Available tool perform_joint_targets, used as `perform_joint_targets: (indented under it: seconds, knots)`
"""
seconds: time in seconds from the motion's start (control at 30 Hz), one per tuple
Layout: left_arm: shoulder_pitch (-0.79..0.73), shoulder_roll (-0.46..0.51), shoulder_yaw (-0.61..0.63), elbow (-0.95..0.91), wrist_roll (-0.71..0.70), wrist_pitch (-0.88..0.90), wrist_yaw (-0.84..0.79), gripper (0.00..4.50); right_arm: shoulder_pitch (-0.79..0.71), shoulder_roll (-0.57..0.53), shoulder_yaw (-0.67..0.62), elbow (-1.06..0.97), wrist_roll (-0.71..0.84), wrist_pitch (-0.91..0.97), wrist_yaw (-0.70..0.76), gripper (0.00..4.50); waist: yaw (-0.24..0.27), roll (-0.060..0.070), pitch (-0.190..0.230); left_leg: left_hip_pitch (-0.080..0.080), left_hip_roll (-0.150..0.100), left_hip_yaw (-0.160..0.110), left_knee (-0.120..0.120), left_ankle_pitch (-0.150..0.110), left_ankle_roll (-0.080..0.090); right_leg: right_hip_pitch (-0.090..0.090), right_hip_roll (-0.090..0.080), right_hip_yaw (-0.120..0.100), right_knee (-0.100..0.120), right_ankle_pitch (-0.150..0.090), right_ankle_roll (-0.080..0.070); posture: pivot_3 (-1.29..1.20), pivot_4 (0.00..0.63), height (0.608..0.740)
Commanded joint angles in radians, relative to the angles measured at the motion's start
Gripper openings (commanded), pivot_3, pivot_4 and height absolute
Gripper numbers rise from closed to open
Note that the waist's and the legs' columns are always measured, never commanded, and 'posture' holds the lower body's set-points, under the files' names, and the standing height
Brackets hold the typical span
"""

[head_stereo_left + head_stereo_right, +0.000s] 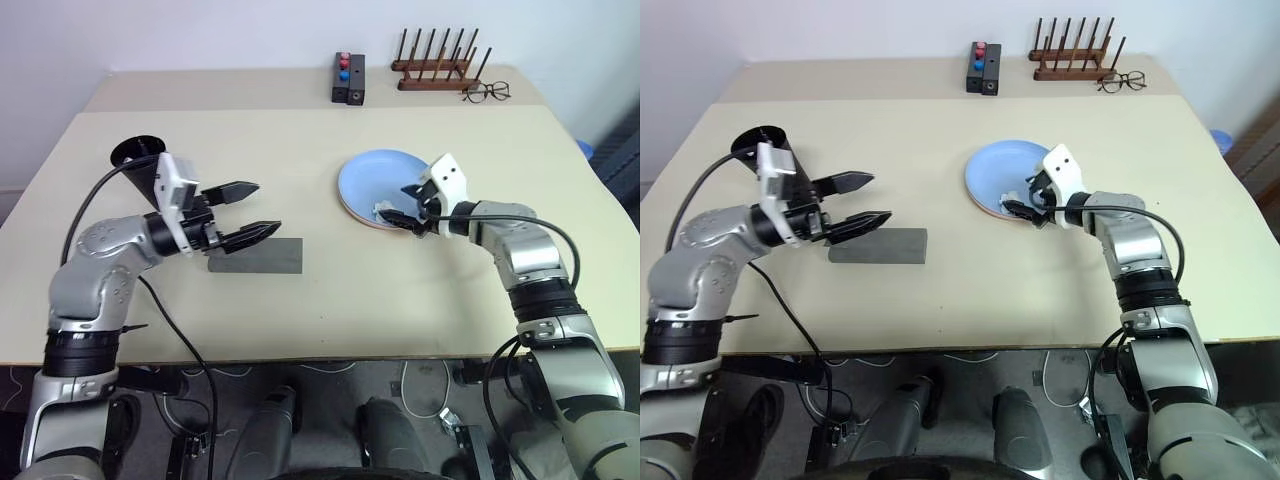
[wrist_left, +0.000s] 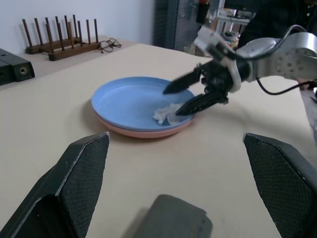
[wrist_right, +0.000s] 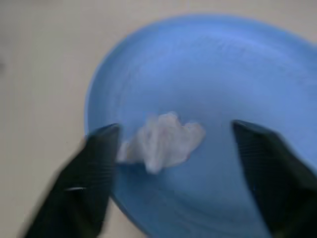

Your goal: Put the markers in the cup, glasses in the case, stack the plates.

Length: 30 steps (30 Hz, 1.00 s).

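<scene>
Nearest, left end effector: fingers spread wide, hovering above the case.
Case: grey, closed, flat on the table.
Right end effector: fingers apart over the plates' near edge, either side of a crumpled white scrap.
Plates: light blue stacked on pink.
Cup: black, behind the left arm.
Farthest: wire spectacles beside a wooden rack.

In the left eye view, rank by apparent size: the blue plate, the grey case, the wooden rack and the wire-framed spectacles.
Largest to smallest as they look:
1. blue plate, then grey case.
2. wooden rack, though it sits farther back, so it looks smaller than it is.
3. wire-framed spectacles, clearly smallest.
</scene>
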Motion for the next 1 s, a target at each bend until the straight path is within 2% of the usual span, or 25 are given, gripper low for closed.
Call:
perform_joint_targets:
  seconds: [0.03,0.2,0.33,0.5,0.63,0.83,1.0]
  knots:
    - [0.051,0.062,0.092,-0.068,-0.048,0.015,-0.018,4.50,-0.012,-0.005,-0.098,-0.173,0.174,0.036,0.107,3.85,-0.006,0.000,0.000,0.000,0.000,0.000,0.000,0.000,0.000,0.000,0.000,0.000,0.000,0.000,0.000,0.00,0.150,0.740]
    - [0.105,0.104,0.166,-0.093,-0.091,0.020,-0.021,4.50,0.036,0.017,-0.163,-0.344,0.361,0.156,0.142,3.85,-0.012,0.000,0.000,0.001,0.000,-0.001,0.000,0.000,0.000,0.001,-0.002,-0.001,0.000,0.000,0.000,0.00,0.150,0.740]
    - [0.187,0.117,0.201,-0.147,-0.114,0.024,-0.032,4.50,0.195,-0.069,-0.159,-0.556,0.462,0.233,0.241,3.85,-0.003,0.000,0.000,0.001,0.000,-0.002,0.000,-0.001,0.000,-0.001,-0.003,-0.001,-0.002,0.000,-0.001,0.00,0.150,0.740]
    - [0.324,0.151,0.253,-0.163,-0.096,-0.026,-0.089,4.50,0.353,-0.262,-0.191,-0.633,0.424,0.170,0.375,3.85,0.011,0.000,0.000,0.000,0.000,0.000,0.000,-0.003,-0.002,-0.002,-0.005,0.001,-0.003,-0.002,-0.004,0.00,0.150,0.740]
    - [0.390,0.190,0.283,-0.109,-0.058,-0.100,-0.153,4.50,0.451,-0.347,-0.229,-0.642,0.397,0.098,0.425,3.85,0.012,0.000,0.000,0.001,0.001,0.002,0.000,-0.003,-0.002,-0.002,-0.007,0.000,-0.003,-0.004,-0.007,0.00,0.150,0.740]
    - [0.413,0.218,0.292,-0.041,-0.024,-0.183,-0.213,4.50,0.562,-0.364,-0.279,-0.613,0.354,-0.009,0.426,3.85,0.012,0.002,-0.001,0.000,0.001,0.003,-0.001,-0.005,0.000,-0.001,-0.008,0.000,-0.011,-0.004,-0.007,0.00,0.150,0.740]
    - [0.390,0.207,0.261,0.001,0.005,-0.247,-0.214,4.50,0.554,-0.332,-0.268,-0.606,0.349,-0.051,0.393,3.85,0.012,0.002,-0.001,-0.001,0.001,0.003,-0.001,-0.005,0.001,-0.001,-0.009,0.000,-0.014,-0.004,-0.007,0.00,0.150,0.740]
